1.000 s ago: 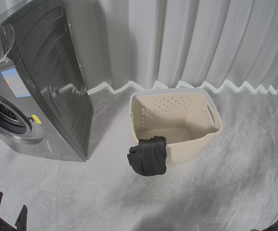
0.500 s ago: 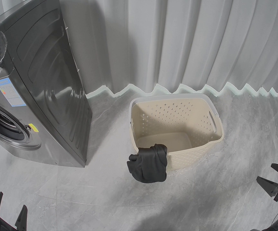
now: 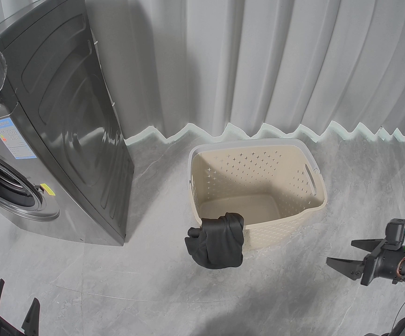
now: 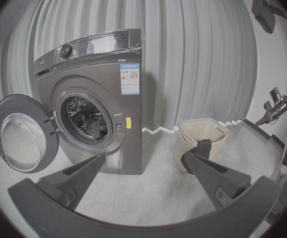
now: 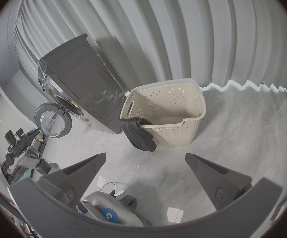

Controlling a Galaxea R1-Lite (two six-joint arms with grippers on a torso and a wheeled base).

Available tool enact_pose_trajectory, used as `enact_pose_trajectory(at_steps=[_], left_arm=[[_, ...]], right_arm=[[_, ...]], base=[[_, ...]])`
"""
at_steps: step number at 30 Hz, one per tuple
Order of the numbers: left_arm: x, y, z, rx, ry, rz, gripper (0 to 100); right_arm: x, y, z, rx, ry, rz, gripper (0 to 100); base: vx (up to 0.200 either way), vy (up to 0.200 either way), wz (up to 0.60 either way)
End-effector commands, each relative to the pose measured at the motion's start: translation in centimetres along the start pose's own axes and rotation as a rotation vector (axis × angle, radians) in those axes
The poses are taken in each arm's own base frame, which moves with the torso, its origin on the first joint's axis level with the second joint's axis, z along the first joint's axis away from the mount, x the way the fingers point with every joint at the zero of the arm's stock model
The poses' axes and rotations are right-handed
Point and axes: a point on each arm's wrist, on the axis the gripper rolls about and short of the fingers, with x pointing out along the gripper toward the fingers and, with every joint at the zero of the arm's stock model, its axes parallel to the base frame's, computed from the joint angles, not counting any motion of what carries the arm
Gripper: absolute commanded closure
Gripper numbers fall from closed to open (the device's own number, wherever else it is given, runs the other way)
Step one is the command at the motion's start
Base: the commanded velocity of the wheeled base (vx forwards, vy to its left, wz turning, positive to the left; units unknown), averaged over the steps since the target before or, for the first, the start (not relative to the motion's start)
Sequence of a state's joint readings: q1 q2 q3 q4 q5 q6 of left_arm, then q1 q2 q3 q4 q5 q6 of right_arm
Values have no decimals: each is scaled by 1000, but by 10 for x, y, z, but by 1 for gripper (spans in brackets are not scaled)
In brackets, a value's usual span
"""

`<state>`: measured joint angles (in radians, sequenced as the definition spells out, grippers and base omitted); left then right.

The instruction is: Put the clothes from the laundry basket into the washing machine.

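The washing machine (image 3: 48, 117) stands at about 9 o'clock in the head view. Its door (image 4: 24, 133) is swung wide, and dark laundry (image 4: 95, 128) lies in the drum (image 4: 79, 106). The left claw (image 3: 15, 299) sits low at 7 o'clock, jaws apart and holding nothing.

Near the middle of the floor (image 3: 165, 276), a dark garment (image 3: 219, 241) is draped over the laundry basket (image 3: 258, 144) at its 7 o'clock corner. Most of the cloth hangs down the outside wall, and the basket's bottom looks bare otherwise. The right claw (image 3: 340, 253) is at 4 o'clock, jaws spread and empty. It points toward 9 o'clock and is well apart from the basket.

The step in hand looks like the approach to what seems the last garment. The next move probably calls for the right claw to travel toward 9 o'clock to that rim corner. There it should settle over the bunched fold on the rim and close on it. The lift should be high enough that the hanging cloth clears the wall without tugging the light basket. The carry then goes to the open drum at 9 o'clock.
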<state>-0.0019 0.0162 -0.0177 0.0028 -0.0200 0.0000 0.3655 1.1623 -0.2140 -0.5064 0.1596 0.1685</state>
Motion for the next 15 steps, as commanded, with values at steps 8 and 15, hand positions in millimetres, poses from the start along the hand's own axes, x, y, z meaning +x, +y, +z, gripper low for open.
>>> enact_pose_trajectory(at_steps=[8,15], left_arm=[[0,0,-5,-5,0,-1,0],[0,0,-5,-5,0,-1,0]], right_arm=[[67,22,-8,6,75,-29,0],[107,26,-6,-2,42,-50,0]], base=[[0,0,0],[0,0,0]])
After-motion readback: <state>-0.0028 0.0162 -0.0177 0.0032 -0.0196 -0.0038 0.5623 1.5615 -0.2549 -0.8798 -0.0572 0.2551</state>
